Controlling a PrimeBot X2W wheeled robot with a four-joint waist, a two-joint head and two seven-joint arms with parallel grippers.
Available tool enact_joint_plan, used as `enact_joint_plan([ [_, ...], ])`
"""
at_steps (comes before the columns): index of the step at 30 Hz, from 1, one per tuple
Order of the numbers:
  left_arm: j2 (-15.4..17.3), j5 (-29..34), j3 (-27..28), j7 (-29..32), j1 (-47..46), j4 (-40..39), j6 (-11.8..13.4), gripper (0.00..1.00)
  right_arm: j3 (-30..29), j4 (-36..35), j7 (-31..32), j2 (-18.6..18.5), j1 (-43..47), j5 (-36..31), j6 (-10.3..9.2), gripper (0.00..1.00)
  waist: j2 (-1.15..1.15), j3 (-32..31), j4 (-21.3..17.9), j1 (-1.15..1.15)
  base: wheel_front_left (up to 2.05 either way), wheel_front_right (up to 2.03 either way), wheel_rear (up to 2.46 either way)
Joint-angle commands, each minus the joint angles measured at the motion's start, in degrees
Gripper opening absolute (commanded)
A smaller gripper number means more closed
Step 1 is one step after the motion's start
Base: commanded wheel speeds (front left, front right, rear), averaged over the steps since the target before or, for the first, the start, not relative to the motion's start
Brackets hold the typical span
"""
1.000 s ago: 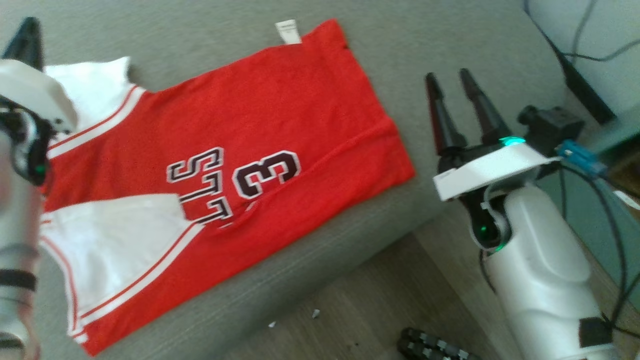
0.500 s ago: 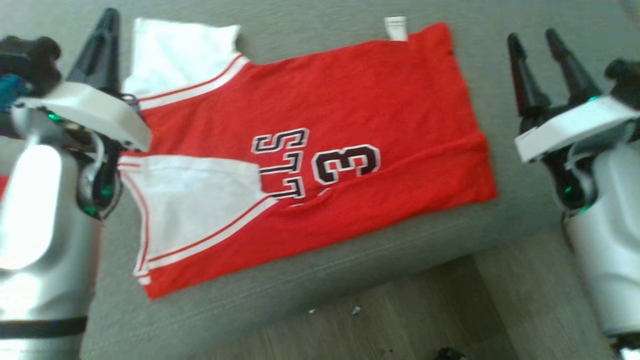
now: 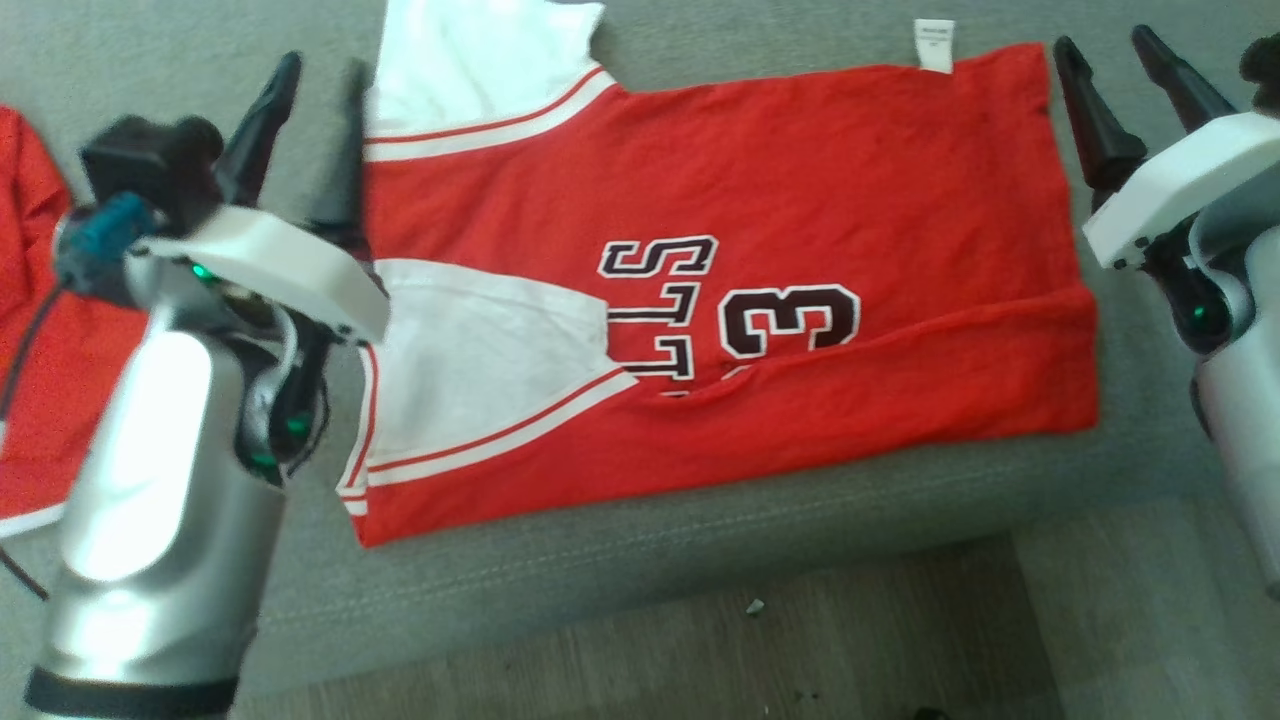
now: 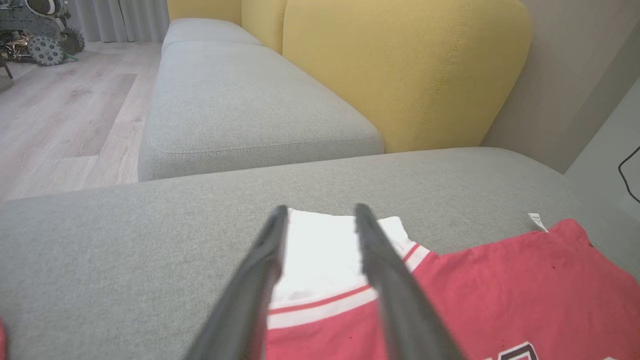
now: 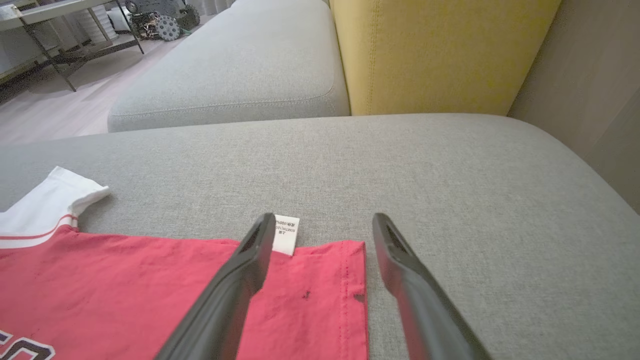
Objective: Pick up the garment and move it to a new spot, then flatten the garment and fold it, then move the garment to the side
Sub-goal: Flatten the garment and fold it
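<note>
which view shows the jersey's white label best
Right wrist view: the label lies close, print showing. Head view shows it small at the far edge of the jersey; left wrist view, tiny at the right.

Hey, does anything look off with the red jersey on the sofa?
The red and white basketball jersey is not flat: its near edge is folded over, hiding part of the black lettering, and a white care label sticks out at the far edge.
</note>
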Motion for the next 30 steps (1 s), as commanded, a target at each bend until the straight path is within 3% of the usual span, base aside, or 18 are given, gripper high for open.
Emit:
enact_joint_plan([
  [1, 0.8, 0.0, 1.5, -0.7, -0.3, -2.3, 0.5, 1.0, 0.5, 0.3, -0.2, -1.2, -1.6, 0.6, 0.19, 1.0, 0.0, 0.4, 0.9, 0.0, 0.0, 0.0, 0.0],
  [13, -2.9, -0.6, -0.1, -7.1, 3.3, -3.6, 1.5, 1.0, 0.2, 14.4, -2.6, -2.7, -7.3, 1.3, 0.19, 1.0, 0.0, 3.1, 5.2, 0.0, 0.0, 0.0, 0.0],
  [26, -4.0, -0.1, -1.6, -11.1, 4.7, -4.0, 1.7, 1.0, 0.4, 23.3, -4.9, -3.0, -10.5, 3.0, 0.19, 1.0, 0.0, 4.5, 8.0, 0.0, 0.0, 0.0, 0.0],
  [30, -4.5, -0.3, -1.6, -12.2, 5.3, -3.8, 2.0, 1.0, -0.1, 24.5, -8.3, -2.8, -11.0, 3.5, 0.19, 1.0, 0.0, 3.7, 8.4, 0.0, 0.0, 0.0, 0.0],
])
